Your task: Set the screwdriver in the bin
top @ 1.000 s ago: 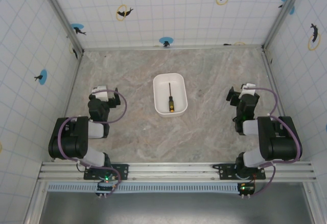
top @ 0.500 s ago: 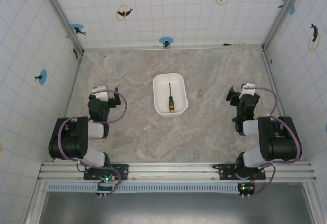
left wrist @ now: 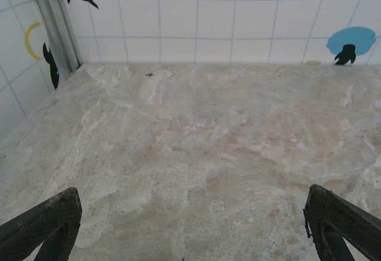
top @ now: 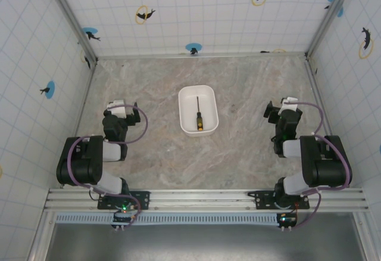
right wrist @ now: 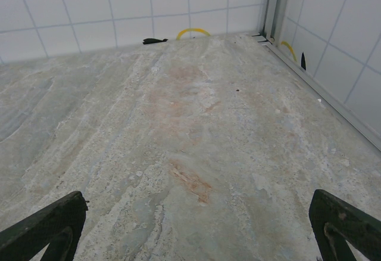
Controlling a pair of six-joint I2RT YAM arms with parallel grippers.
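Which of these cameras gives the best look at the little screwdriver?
The top external view: the screwdriver lies inside the white bin, handle toward the table's near edge. Both wrist cameras look across the tabletop toward the tiled walls.

From the top camera, the screwdriver (top: 199, 115) lying in the bin (top: 208, 101) is too small for me to read its tip. On my left wrist feed the bottom edge crops the left gripper (left wrist: 191, 196) down to 2 dark finger stubs, and the right gripper (right wrist: 197, 196) is cropped alike. Overhead, I can make out both grippers' jaws.
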